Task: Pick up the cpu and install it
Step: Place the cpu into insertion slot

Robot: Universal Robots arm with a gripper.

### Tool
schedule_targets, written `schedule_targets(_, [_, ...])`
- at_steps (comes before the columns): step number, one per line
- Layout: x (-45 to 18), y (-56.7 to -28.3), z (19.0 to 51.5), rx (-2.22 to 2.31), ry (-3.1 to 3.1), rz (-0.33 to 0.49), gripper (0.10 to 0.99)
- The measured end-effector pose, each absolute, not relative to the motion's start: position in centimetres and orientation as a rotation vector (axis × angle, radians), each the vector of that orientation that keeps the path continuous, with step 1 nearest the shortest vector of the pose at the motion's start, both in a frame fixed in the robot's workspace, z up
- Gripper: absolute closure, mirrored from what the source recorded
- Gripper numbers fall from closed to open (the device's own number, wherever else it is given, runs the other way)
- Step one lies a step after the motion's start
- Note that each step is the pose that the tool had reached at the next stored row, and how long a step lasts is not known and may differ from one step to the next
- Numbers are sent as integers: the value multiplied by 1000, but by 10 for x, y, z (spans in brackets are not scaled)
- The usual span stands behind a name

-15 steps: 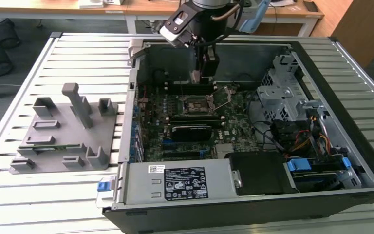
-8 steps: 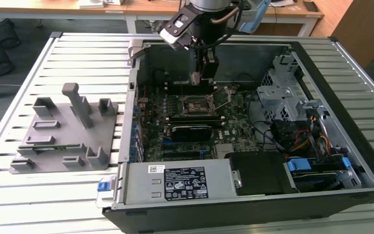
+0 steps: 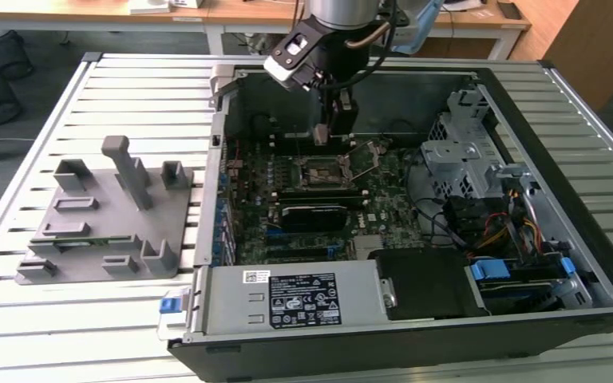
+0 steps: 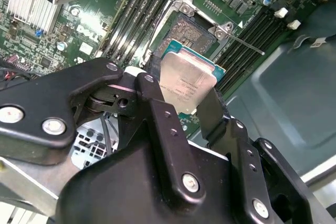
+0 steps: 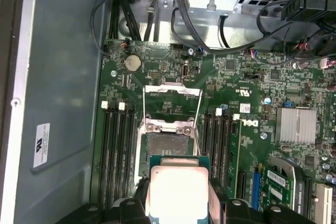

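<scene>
Over one socket (image 5: pixel 167 148), one cpu (image 5: pixel 177 190) within gripper (image 5: pixel 178 203).

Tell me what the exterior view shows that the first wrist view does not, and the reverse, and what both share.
Exterior view, not the first wrist view: the grey fixture on the slatted table beside the case. First wrist view, not the exterior: a coin battery and the pale top of the cpu between the jaws. Both: the open socket on the green motherboard.

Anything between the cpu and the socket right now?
Nothing: in both wrist views the cpu, held in the fingers, hangs over the open socket unobstructed.
</scene>
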State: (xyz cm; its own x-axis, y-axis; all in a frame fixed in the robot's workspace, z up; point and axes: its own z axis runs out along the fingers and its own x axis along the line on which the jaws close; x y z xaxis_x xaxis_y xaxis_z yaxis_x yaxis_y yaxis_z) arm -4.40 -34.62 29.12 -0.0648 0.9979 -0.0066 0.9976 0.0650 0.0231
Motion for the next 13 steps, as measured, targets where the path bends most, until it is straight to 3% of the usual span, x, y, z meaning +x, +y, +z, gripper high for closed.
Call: schedule_targets(13, [-42, -341, 279, 2136, 2272, 17, 561])
